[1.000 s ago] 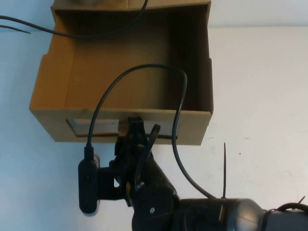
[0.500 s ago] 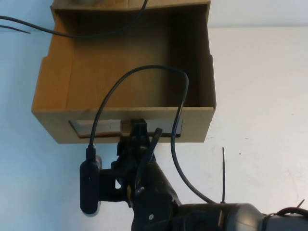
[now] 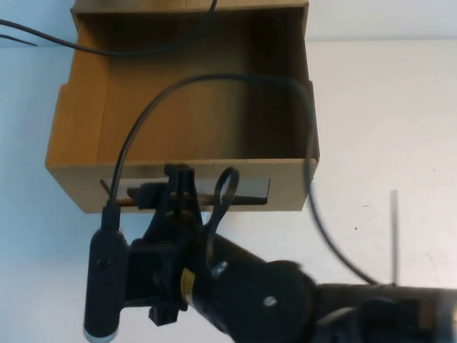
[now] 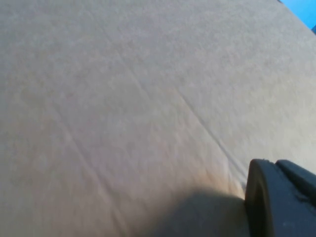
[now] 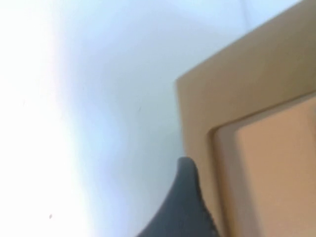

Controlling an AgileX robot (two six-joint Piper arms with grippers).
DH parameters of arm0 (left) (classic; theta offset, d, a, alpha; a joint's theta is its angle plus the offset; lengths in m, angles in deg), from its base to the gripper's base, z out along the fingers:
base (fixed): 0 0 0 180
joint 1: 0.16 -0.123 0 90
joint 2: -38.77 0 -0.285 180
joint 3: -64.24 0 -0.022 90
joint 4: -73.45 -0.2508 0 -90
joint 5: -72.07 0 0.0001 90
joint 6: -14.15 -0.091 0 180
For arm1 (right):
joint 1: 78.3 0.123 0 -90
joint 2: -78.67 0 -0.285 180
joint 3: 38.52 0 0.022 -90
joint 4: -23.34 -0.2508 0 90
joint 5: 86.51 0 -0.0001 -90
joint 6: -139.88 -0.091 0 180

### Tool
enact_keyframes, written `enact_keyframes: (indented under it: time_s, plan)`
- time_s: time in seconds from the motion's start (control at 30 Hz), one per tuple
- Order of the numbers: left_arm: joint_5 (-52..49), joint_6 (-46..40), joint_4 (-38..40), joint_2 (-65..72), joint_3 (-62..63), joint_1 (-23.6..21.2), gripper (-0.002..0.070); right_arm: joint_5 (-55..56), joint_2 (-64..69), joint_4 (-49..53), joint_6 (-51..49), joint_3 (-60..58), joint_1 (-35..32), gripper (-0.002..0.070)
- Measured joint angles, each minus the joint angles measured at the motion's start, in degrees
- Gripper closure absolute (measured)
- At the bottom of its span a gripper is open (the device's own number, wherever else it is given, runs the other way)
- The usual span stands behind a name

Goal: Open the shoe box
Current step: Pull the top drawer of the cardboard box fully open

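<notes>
The white tabletop (image 3: 385,128) carries the brown cardboard shoe box (image 3: 75,179), which sits at the far left-centre. Its top is open, so the bare inside shows from above. The right arm (image 3: 285,300) comes in from the near edge, a dark bulk reaching toward the box's near wall. The right pincer (image 3: 163,184) stands just in front of that wall with its fingers spread, beside the long cut-out (image 3: 246,189) in the cardboard. In the right wrist view one dark fingertip (image 5: 185,202) lies near the box's corner. A black cable (image 3: 136,136) arches from the arm over the box. The left pincer (image 4: 279,197) shows only as a dark edge close against plain cardboard, and I cannot tell whether it is spread or pressed together.
</notes>
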Motion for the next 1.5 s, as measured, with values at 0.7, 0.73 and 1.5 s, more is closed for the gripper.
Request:
enact_keyframes:
  time_s: [0.7,0.73,1.5]
  plan:
    - [-12.26,4.28,-12.22,-33.69,-1.86,-0.57,0.0679,1.26,-22.73,-5.60,-0.10,-0.09,12.07,0.0623]
    - [-12.41,4.88,-13.21,-36.84,-2.68,-0.57,0.0679,1.26,-24.10,-6.61,-0.10,-0.09,12.45,0.0646]
    - [14.22,14.66,-34.40,-119.67,-80.46,-0.57,0.0679,-5.02,-36.29,-18.10,5.65,-0.09,12.57,0.0689]
